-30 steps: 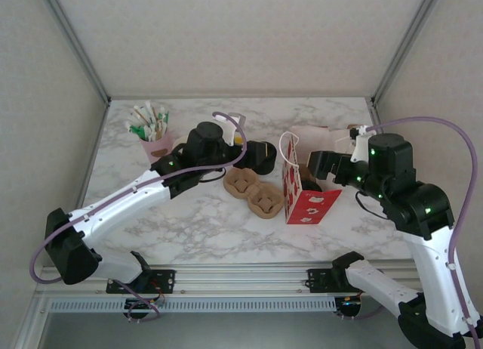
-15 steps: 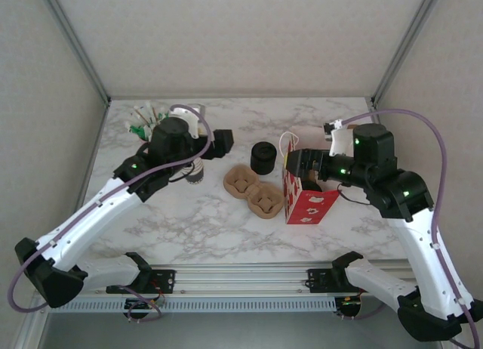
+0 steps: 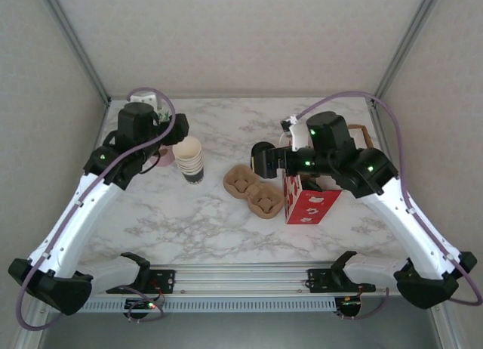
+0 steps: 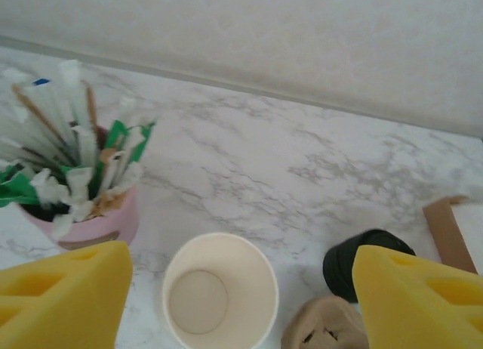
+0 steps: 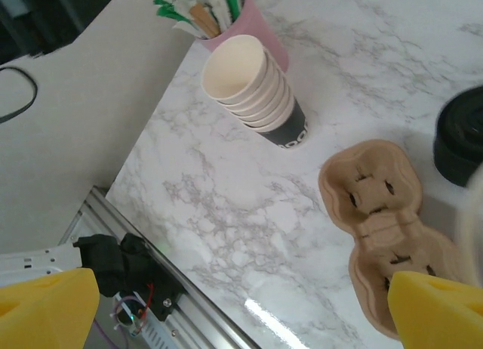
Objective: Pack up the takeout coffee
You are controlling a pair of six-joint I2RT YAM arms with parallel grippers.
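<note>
Where the takeout coffee is, I cannot tell: the right arm lies across the open top of the red bag (image 3: pixel 309 202), and the inside of the bag is hidden. The bag stands upright on the bench (image 3: pixel 189 220), printed with pale hearts, just beside the right end of a brown tray (image 3: pixel 253 190) with two cup holes. The holes hold nothing.

The right hand (image 5: pixel 241 307) is wide open, with one yellow pad at each bottom corner of its wrist view and nothing between them. It hangs above the bench near the tray and points to the left. A squat black stack of lids (image 4: pixel 355 262) stands behind the tray, close to this hand.

Further left stands a stack of cups (image 3: pixel 190 159). They are cream, and the lowest one has a dark lower part. The top cup is open and has no lid. The left hand (image 4: pixel 241 296) hangs over this stack, also wide open and holding nothing. In its wrist view the round mouth of the top cup lies below and between the two yellow pads. Just beside the stack, towards the left wall, a pink cup (image 4: pixel 98 220) holds white, green and brown sticks.
</note>
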